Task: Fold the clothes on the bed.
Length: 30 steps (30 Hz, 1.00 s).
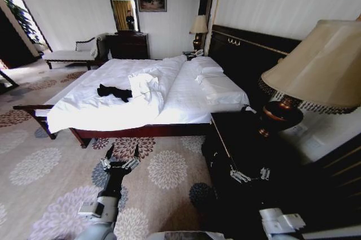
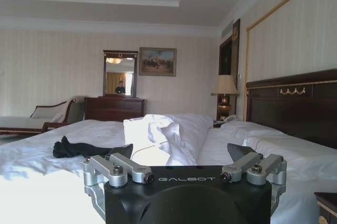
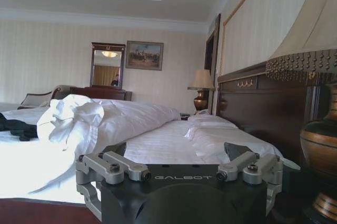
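Black crumpled clothes (image 1: 114, 91) on white rumpled bed (image 1: 186, 101), left gripper (image 1: 119, 161) and right gripper (image 1: 250, 175) both spread, empty.

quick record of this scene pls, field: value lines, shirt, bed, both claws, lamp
shirt: black T-shirt, crumpled, unfolded, on the bed near a bunched white duvet
bed: white sheets, dark headboard
left claw: open, empty, over the carpet short of the bed
right claw: open, empty, over the dark nightstand
lamp: on the nightstand, beside the right claw

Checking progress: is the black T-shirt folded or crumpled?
Crumpled: the black T-shirt lies in an uneven bunched heap on the bed, no flat folds visible.
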Available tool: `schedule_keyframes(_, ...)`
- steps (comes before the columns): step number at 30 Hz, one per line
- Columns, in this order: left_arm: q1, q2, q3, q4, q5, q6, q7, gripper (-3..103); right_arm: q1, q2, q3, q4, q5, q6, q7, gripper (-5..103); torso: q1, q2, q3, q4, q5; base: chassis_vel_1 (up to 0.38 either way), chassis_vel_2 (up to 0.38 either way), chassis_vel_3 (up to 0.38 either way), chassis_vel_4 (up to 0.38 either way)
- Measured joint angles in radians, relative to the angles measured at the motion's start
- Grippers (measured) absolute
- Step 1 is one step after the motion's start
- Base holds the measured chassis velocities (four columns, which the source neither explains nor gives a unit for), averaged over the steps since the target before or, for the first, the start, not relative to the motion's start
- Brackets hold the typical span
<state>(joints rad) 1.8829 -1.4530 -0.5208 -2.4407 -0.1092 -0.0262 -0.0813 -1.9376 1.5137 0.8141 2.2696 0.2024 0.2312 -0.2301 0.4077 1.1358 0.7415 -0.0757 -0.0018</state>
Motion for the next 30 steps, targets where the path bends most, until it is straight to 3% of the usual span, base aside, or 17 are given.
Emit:
schedule_keyframes(12, 0.025, 0.000, 0.053, -0.031, 0.009, 0.076, -0.068, 100, 0.002, -0.012, -0.013, 0.001, 0.016, -0.005, 0.036, 100, 0.000, 0.000, 0.000, -0.0001, 0.0001, 0.000, 0.000, 0.000, 0.000)
schedule_keyframes(23, 0.043, 0.001, 0.053, -0.043, 0.031, 0.085, -0.076, 100, 0.099, -0.117, 0.029, -0.065, 0.193, -0.036, 0.086, 100, 0.000, 0.000, 0.000, -0.0001, 0.0000, 0.000, 0.000, 0.000, 0.000)
schedule_keyframes(30, 0.056, -0.007, 0.054, -0.056, 0.039, 0.080, -0.075, 100, 0.099, -0.110, 0.013, -0.069, 0.177, -0.039, 0.044, 100, 0.000, 0.000, 0.000, 0.0000, 0.0000, 0.000, 0.000, 0.000, 0.000)
